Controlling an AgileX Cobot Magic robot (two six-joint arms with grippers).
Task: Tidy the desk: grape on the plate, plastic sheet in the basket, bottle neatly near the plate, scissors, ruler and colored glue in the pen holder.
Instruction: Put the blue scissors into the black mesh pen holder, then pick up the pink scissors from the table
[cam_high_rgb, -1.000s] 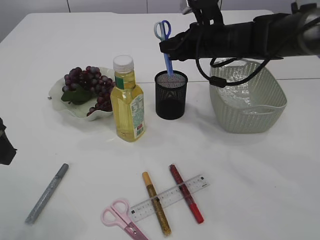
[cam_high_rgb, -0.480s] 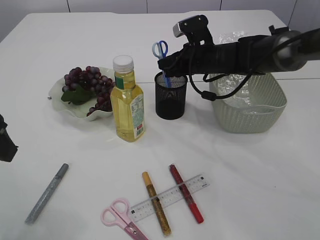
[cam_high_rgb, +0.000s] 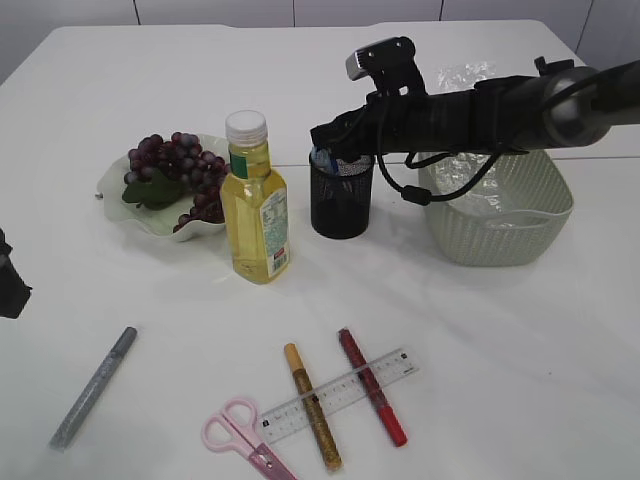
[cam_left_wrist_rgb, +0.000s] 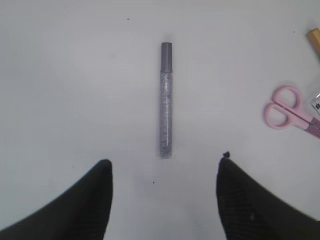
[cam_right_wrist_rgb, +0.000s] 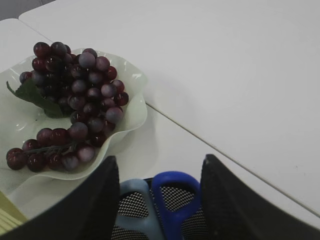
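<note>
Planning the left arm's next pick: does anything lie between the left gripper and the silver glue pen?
Nothing visible does. In the left wrist view the silver glue pen lies alone on bare white desk, straight ahead of the open left gripper. The pink scissors lie well off to the side.

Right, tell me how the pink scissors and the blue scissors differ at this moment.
The pink scissors lie flat on the desk beside the ruler; the blue scissors stand handles-up in the pen holder. The pink pair is far from either gripper; the blue pair sits between the fingers of the right gripper, which are apart. The pink pair has yet to be put away; the blue pair is already in place. Both have plastic loop handles.
</note>
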